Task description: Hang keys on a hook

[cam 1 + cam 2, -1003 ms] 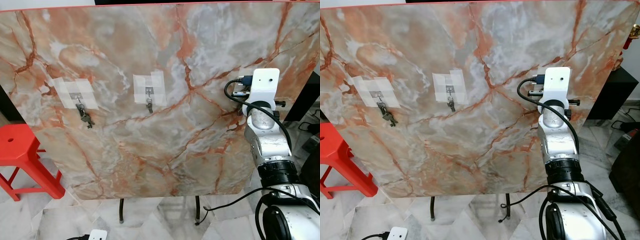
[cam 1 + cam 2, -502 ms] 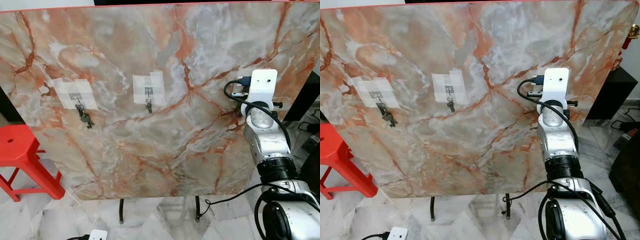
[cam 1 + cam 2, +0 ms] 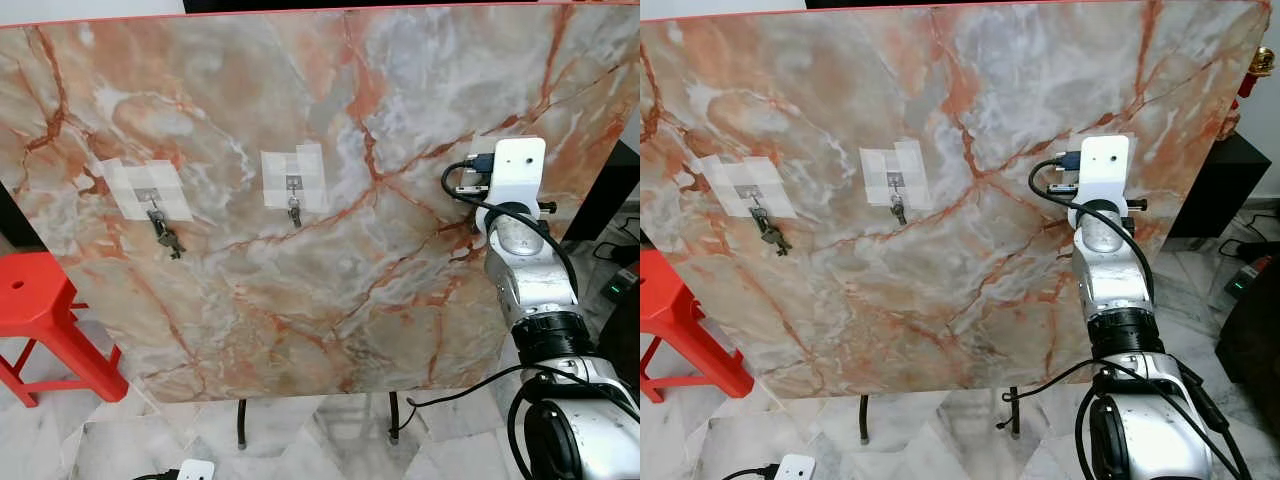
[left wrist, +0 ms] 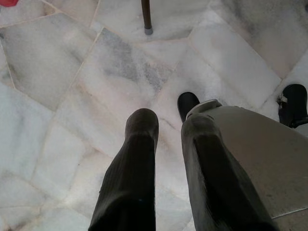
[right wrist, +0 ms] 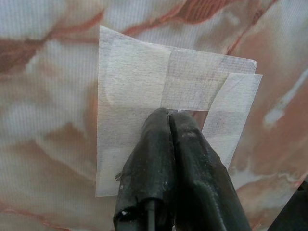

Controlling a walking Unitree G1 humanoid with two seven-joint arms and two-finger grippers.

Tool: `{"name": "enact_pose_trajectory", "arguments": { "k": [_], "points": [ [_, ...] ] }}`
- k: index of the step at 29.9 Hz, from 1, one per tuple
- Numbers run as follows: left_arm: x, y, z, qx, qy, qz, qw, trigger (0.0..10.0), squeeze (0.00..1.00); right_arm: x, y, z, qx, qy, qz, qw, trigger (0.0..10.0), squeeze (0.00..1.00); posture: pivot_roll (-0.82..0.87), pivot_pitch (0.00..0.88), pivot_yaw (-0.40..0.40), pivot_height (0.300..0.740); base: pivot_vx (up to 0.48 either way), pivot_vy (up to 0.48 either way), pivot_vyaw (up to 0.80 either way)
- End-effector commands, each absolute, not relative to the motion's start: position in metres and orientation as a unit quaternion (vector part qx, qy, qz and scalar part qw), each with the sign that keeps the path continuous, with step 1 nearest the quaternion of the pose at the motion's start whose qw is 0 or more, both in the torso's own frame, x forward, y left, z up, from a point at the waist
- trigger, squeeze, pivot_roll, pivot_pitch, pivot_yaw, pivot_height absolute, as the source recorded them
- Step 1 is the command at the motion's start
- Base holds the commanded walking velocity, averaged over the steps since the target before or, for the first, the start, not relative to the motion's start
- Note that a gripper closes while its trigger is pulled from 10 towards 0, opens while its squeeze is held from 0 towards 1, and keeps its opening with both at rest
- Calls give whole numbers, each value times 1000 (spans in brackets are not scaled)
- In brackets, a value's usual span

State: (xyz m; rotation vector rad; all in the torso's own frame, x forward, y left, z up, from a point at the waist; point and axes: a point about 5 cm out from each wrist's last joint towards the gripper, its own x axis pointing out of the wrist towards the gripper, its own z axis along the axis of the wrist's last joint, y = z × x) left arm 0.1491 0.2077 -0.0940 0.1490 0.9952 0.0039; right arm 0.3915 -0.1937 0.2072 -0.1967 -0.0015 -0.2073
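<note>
Right gripper (image 5: 168,118) has shifted slightly, pressed to taped hook (image 5: 166,108)

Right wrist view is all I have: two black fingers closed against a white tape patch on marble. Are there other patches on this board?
Observer: Yes. The orange-veined marble board has two more patches, both to the robot's left of the right tool. The far-left taped hook holds a bunch of dark metal keys.
Operator: And the middle one?
Observer: The middle taped hook has what looks like one small metal key hanging from it.
Operator: What is the left tool doing?
Observer: The left tool hangs over the white marble floor, fingers apart, holding nothing.
</note>
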Motion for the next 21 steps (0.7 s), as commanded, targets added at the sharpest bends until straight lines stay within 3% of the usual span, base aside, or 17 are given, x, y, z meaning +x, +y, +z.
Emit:
{"name": "enact_pose_trajectory", "arguments": {
  "k": [1, 21],
  "points": [
    [143, 212, -96, 80, 486, 3, 870, 10000, 0, 394, -185, 212, -107, -5, -84, 991, 10000, 0, -50, 0, 23, 740, 0, 0, 0],
    [144, 212, -95, 81, 485, 4, 871, 10000, 0, 384, -195, 211, -102, -13, -116, 988, 10000, 0, -52, 0, 24, 740, 0, 0, 0]
  ]
}}
